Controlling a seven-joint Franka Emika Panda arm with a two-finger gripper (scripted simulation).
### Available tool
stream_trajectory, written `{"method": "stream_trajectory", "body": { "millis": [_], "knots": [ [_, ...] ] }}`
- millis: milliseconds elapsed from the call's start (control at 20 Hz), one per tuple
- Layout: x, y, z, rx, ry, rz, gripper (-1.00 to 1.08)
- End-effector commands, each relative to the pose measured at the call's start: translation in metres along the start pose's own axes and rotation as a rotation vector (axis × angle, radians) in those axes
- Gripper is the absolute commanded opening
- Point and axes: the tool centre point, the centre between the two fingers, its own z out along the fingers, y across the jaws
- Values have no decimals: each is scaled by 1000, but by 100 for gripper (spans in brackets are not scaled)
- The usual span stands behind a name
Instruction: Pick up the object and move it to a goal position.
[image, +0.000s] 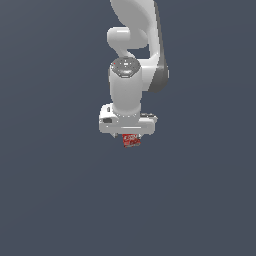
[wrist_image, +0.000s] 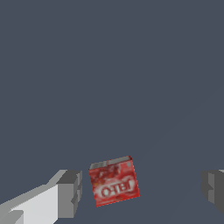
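Slate-blue, flat and unbroken, the ground (image: 50, 200) fills both views from edge to edge; whether it is a counter or a floor cannot be told; against it, in the exterior view, the white arm (image: 132, 45) comes down from the upper middle of the frame, its curved upper link passing out of the top edge, a grey band running along the side toward the exterior view's right, and a rounded joint cap with a small red mark sitting just above the frame's centre; below that cap a thick white wrist segment drops straight down to the wide, flat body of the tool (image: 129, 136), which lies close to the frame's middle; the fingers themselves only just show below that body in this view; in the wrist view they show as two grey pads, one finger (wrist_image: 70, 192) on a white mount at the lower left of the picture and the other at the lower right edge, cut by the border; the tool stands spread wide, its pads well apart; the small red block (image: 131, 140) peeps out just beneath the tool's body in the exterior view; in the wrist view it sits between the pads, nearer the lower-left one, slightly tilted, touching neither, its whitish label lettering facing the camera.
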Motion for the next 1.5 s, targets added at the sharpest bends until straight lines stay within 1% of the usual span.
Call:
{"method": "stream_trajectory", "body": {
  "millis": [0,150,350,450,700,950,1200,1450],
  "knots": [
    [0,0,0,0,0,0,100],
    [0,6,0,1,0,7,100],
    [-1,25,1,5,-1,29,100],
    [-1,29,1,6,-1,33,100],
    [-1,28,1,6,-1,39,100],
    [-3,26,5,7,-2,77,100],
    [-7,22,12,8,-3,144,100],
    [-13,17,21,10,-5,242,100]
  ]
}}
